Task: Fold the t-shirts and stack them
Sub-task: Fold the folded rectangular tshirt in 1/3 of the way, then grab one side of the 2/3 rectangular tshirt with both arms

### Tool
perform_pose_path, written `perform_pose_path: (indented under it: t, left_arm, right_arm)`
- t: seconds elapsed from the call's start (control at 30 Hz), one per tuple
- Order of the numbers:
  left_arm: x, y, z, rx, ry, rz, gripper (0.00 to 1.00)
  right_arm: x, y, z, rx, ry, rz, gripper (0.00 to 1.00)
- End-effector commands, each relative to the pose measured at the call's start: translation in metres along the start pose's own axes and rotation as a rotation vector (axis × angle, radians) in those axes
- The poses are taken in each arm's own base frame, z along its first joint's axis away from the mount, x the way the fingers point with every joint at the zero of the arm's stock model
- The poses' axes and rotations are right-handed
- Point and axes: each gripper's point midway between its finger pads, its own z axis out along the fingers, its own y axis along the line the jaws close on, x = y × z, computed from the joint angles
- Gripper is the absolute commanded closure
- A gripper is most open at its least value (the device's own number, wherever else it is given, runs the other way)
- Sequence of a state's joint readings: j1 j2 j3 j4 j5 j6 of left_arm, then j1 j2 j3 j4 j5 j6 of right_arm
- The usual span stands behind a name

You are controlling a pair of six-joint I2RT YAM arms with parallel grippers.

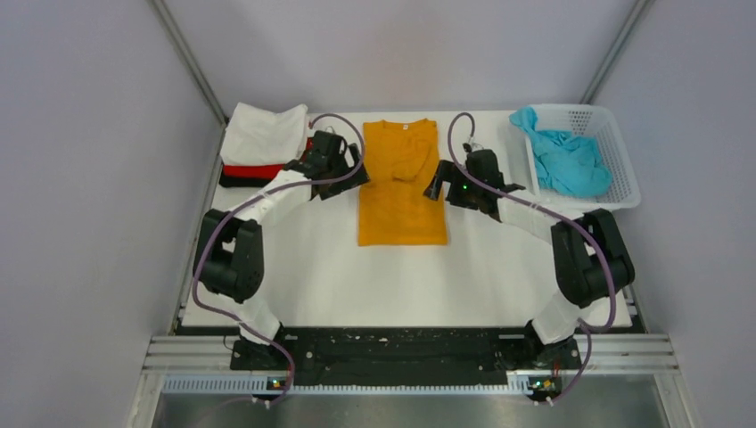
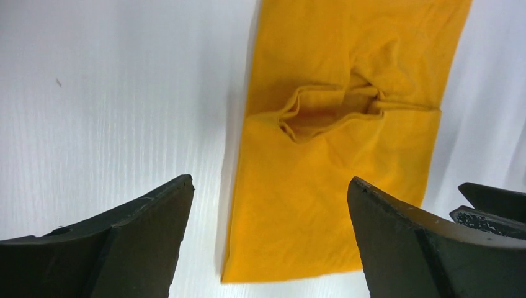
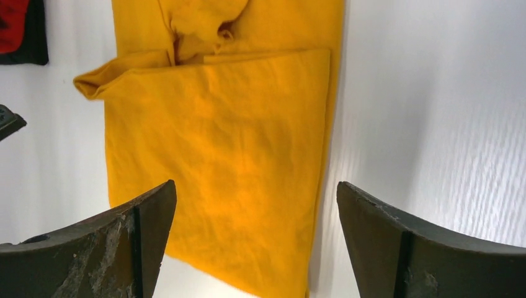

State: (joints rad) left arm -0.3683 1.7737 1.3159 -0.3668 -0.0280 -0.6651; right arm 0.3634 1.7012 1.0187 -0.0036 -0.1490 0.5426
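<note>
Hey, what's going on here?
Two robot arms are folding t-shirts. The left arm's fingers and the right arm's fingers hang open on either side of the orange-yellow shirt, which lies partly folded mid-table. The white shirt, red shirt and black shirt sit stacked far left; the teal shirt lies crumpled in the basket.

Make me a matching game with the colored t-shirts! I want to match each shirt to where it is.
Shirts:
1. orange-yellow t-shirt
2. teal t-shirt
3. white t-shirt
4. red t-shirt

Places:
A. crumpled in the white basket
B. on the very top, at the far left corner of the table
C. lying flat by itself in the middle
D. sandwiched under a white shirt and over the black t-shirt

Pairs: 1-C, 2-A, 3-B, 4-D
</note>
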Motion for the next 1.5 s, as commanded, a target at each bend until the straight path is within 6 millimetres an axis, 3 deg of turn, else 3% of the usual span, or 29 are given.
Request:
perform_pose_path:
  t: [0.0, 0.17, 0.37, 0.6, 0.7, 0.77, 1.0, 1.2, 1.23, 1.37, 1.43, 1.47]
  left_arm:
    - [0.015, -0.007, -0.028, 0.098, 0.012, 0.016, 0.01]
    - [0.077, 0.006, -0.036, 0.142, 0.162, -0.004, 0.01]
    - [0.112, 0.024, -0.041, 0.108, 0.212, -0.050, 0.04]
    - [0.138, 0.030, -0.028, 0.091, 0.291, -0.076, 0.25]
    - [0.145, 0.035, -0.023, 0.070, 0.312, -0.081, 0.42]
    - [0.146, 0.039, -0.020, 0.047, 0.307, -0.085, 0.48]
    - [0.152, 0.042, -0.008, 0.031, 0.329, -0.095, 0.52]
    - [0.157, 0.039, 0.000, 0.042, 0.355, -0.098, 0.92]
    - [0.157, 0.040, 0.001, 0.036, 0.356, -0.098, 0.99]
    - [0.156, 0.041, 0.003, 0.043, 0.341, -0.091, 1.00]
    - [0.157, 0.044, 0.000, 0.042, 0.328, -0.088, 1.00]
    - [0.157, 0.046, -0.004, 0.040, 0.319, -0.088, 1.00]
  right_arm:
    - [0.004, 0.007, -0.035, -0.052, -0.035, -0.006, 0.01]
    - [0.044, 0.009, -0.054, -0.127, 0.045, 0.048, 0.01]
    - [0.081, -0.010, -0.059, -0.079, 0.119, 0.100, 0.02]
    - [0.101, -0.018, -0.055, -0.066, 0.153, 0.165, 0.06]
    - [0.107, -0.019, -0.051, -0.067, 0.175, 0.162, 0.10]
    - [0.111, -0.023, -0.049, -0.047, 0.192, 0.159, 0.16]
    - [0.121, -0.031, -0.041, -0.017, 0.211, 0.170, 0.34]
    - [0.125, -0.033, -0.037, -0.008, 0.224, 0.173, 0.49]
    - [0.126, -0.034, -0.036, -0.005, 0.227, 0.176, 0.55]
    - [0.128, -0.035, -0.035, 0.001, 0.230, 0.175, 0.77]
    - [0.130, -0.036, -0.036, 0.003, 0.236, 0.173, 1.00]
    - [0.131, -0.035, -0.038, 0.000, 0.239, 0.170, 1.00]
